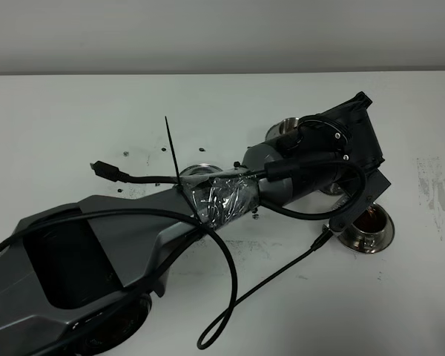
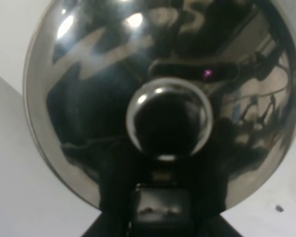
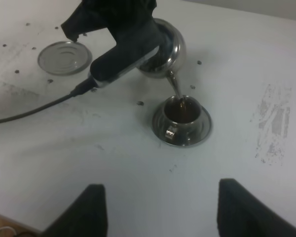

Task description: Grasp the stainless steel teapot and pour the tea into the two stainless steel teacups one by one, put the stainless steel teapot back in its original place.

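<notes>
My left gripper point(image 2: 160, 210) is shut on the stainless steel teapot point(image 2: 138, 74), whose domed lid and knob point(image 2: 166, 121) fill the left wrist view. In the right wrist view the teapot point(image 3: 170, 49) is tilted, with its spout point(image 3: 176, 88) over a teacup point(image 3: 181, 111) holding dark tea on its saucer point(image 3: 185, 136). That teacup point(image 1: 368, 222) also shows in the exterior high view. The teapot point(image 1: 285, 127) peeks out behind the left arm. The empty round saucer point(image 3: 64, 58) lies apart from the teapot. My right gripper point(image 3: 163, 212) is open and empty, well short of the teacup.
The left arm point(image 1: 230, 194) stretches across the white table point(image 1: 74, 119), with black cables point(image 1: 230, 297) looping beside it. Small dark specks lie on the table near the empty saucer point(image 1: 200, 170). A scuffed grey patch point(image 1: 437, 193) marks the table's right side.
</notes>
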Robot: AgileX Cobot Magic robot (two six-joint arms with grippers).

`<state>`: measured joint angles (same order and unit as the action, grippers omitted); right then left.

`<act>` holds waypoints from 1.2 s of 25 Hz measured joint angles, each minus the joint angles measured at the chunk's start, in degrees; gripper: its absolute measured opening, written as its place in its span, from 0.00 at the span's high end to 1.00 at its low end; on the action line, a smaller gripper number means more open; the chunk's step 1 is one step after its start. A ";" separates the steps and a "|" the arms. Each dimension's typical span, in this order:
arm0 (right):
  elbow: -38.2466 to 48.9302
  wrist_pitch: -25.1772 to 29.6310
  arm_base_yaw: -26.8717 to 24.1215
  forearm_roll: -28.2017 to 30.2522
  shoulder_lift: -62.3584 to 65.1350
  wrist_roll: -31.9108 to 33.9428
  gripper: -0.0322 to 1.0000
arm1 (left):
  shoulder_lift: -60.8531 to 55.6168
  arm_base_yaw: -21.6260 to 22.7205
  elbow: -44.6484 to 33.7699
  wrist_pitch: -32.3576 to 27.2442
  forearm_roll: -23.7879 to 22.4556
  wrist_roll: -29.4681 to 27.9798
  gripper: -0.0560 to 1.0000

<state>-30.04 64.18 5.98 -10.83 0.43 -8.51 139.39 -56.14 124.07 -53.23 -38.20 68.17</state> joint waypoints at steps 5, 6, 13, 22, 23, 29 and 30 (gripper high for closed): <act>0.00 0.00 0.00 0.00 0.00 0.00 0.51 | -0.37 1.36 0.22 -0.85 3.09 0.00 0.78; 0.00 0.00 0.00 0.00 0.00 0.00 0.51 | -0.44 1.63 0.35 -1.21 3.52 0.00 0.78; 0.00 0.00 0.00 0.00 0.00 0.00 0.51 | -0.97 4.14 0.39 -1.45 9.67 0.00 0.78; 0.00 0.00 0.00 0.00 0.00 0.00 0.51 | -5.08 6.60 -1.06 -1.62 22.89 -0.05 0.78; 0.00 0.00 0.00 0.00 0.00 0.00 0.51 | -6.93 6.67 -2.80 -1.25 24.10 -0.12 0.78; 0.00 0.00 0.00 0.00 0.00 0.00 0.51 | -18.99 7.28 -17.48 0.80 30.38 -0.70 0.78; 0.00 0.00 0.00 0.00 0.00 0.00 0.51 | -20.49 7.35 -19.81 0.92 31.94 -1.10 0.78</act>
<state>-30.04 64.18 5.98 -10.83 0.43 -8.51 118.90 -48.80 104.25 -52.31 -6.26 67.07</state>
